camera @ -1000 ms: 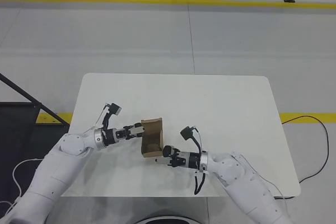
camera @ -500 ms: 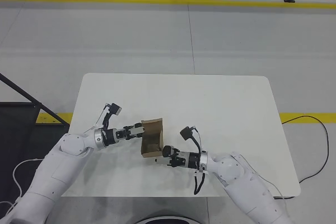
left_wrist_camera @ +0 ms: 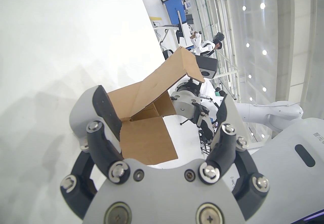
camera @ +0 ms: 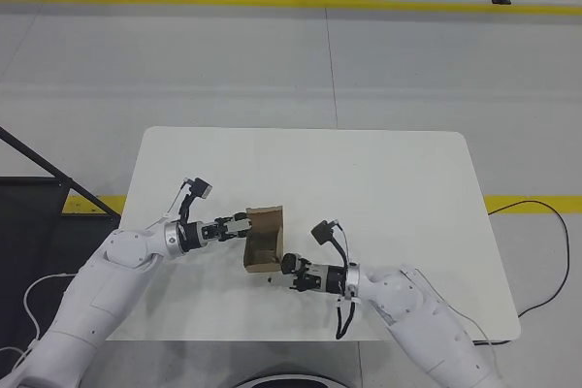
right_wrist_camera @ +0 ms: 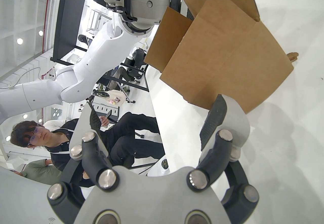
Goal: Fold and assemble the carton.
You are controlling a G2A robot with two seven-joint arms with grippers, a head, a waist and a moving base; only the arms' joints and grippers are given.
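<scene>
A brown cardboard carton [camera: 264, 240] stands partly folded on the white table [camera: 388, 184], its flaps loose and one panel raised. My left gripper [camera: 238, 226] is at the carton's left side. In the left wrist view this gripper [left_wrist_camera: 162, 98] is open around a flap of the carton [left_wrist_camera: 146, 138], with one finger [left_wrist_camera: 105, 111] against the flap's edge. My right gripper [camera: 276, 265] sits at the carton's near end. In the right wrist view it [right_wrist_camera: 154, 106] is open, and one finger [right_wrist_camera: 215, 116] is just short of the carton's lower panel [right_wrist_camera: 222, 62].
The table is bare to the right of the carton and behind it. Its front edge runs beneath my right arm. In the right wrist view the left arm [right_wrist_camera: 96, 47] shows beyond the carton. A dark frame [camera: 29, 155] stands left of the table.
My right gripper has stayed at the carton's near end. The carton and my left arm look almost unchanged.
</scene>
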